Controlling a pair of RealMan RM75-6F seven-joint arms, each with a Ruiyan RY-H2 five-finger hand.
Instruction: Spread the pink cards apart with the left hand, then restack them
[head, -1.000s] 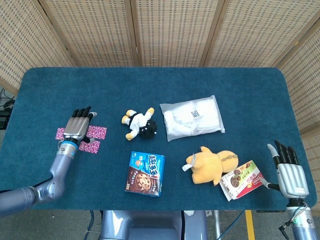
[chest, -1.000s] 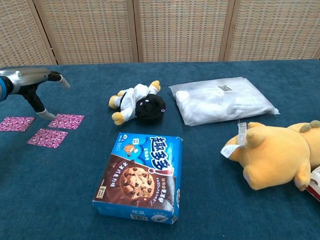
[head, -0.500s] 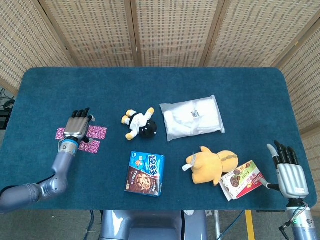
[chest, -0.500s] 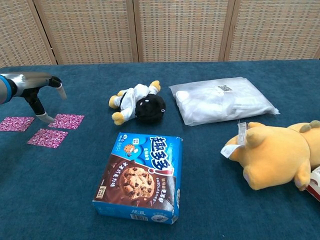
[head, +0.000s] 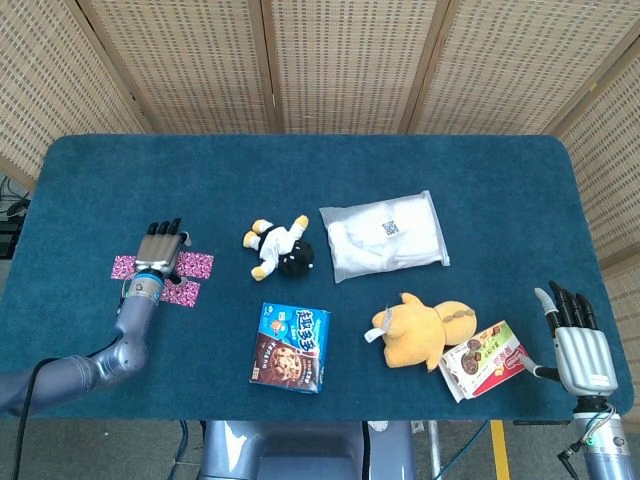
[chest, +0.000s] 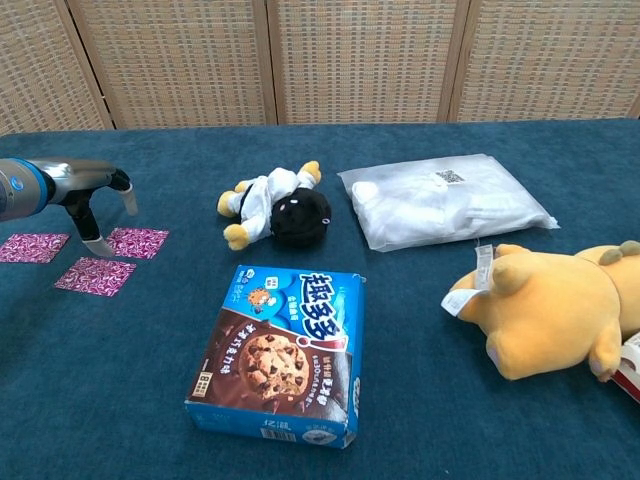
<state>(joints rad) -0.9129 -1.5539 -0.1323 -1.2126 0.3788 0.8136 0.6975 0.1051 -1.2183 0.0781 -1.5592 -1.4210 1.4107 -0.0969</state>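
Three pink patterned cards lie spread apart on the blue cloth at the left: one at the far left (head: 121, 267) (chest: 32, 247), one to the right (head: 196, 264) (chest: 136, 242), one nearer the front (head: 180, 293) (chest: 94, 275). My left hand (head: 160, 250) (chest: 88, 192) hovers low over them, palm down, fingers stretched forward and holding nothing. Its thumb (chest: 94, 238) hangs down at the left edge of the right card; contact is unclear. My right hand (head: 576, 342) rests open at the table's front right corner, seen only in the head view.
A small black-and-white plush (head: 280, 247) lies right of the cards. A blue cookie box (head: 291, 347) sits in front, a white plastic bag (head: 385, 236) behind centre. A yellow plush (head: 425, 331) and a red snack packet (head: 484, 360) lie near my right hand.
My left hand has sunk lower toward the cards, its fingers dropping and shifting slightly right in the chest view. The three cards and my right hand have not moved.
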